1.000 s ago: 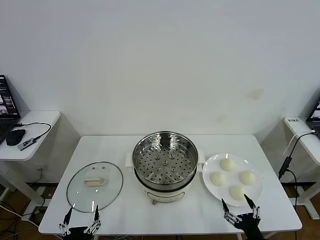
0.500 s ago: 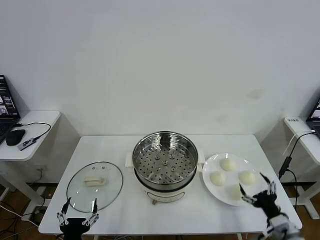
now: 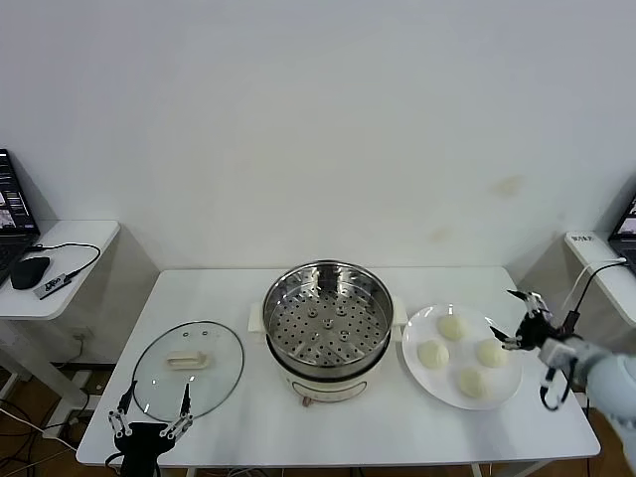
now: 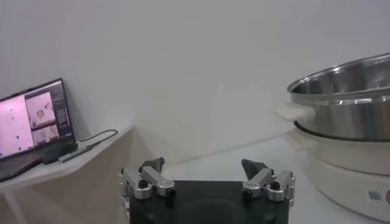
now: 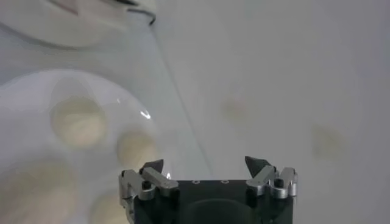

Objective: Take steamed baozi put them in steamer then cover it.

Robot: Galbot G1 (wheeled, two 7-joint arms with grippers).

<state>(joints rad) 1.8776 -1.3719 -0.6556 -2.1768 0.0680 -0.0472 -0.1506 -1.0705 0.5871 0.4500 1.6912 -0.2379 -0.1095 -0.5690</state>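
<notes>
Right gripper (image 3: 519,320) over white table's (image 3: 219,283) edge

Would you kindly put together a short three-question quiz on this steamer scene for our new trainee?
1. True or false: the round clear glass lid sits on the shiny stainless-steel steamer pot.
2. How many small cream-white buns lie on the flat white plate?
3. Which pincer is nearest the plate: A) left pincer B) right pincer?

Key:
1. False; it lies on the white table, on the pot's left.
2. Four.
3. B; it hovers open by the plate's right edge.
</notes>
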